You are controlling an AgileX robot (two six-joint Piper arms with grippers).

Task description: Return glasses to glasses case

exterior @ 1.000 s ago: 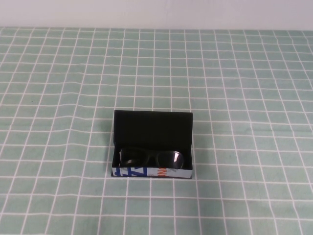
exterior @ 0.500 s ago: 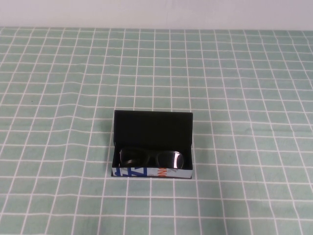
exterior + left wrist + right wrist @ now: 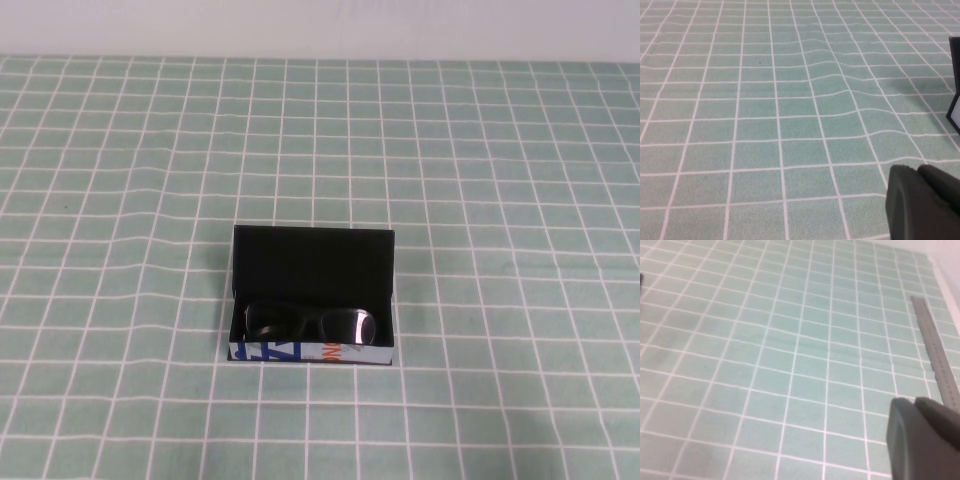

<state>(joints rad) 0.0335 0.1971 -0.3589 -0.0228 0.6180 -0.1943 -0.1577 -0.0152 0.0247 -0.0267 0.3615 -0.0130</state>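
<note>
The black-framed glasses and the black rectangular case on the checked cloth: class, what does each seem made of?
Black-framed glasses: probably glossy plastic; one lens shows a bright glare. Black rectangular case: likely rigid card or plastic, matt inside, flat lid, printed front wall. Green checked cloth: soft fabric, rippled.

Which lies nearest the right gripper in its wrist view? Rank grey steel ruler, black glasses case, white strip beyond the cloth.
1. Grey steel ruler, right beside the shut right gripper.
2. Black glasses case, an edge sliver, and white strip: too close to call.
Left gripper hangs well above the cloth.
</note>
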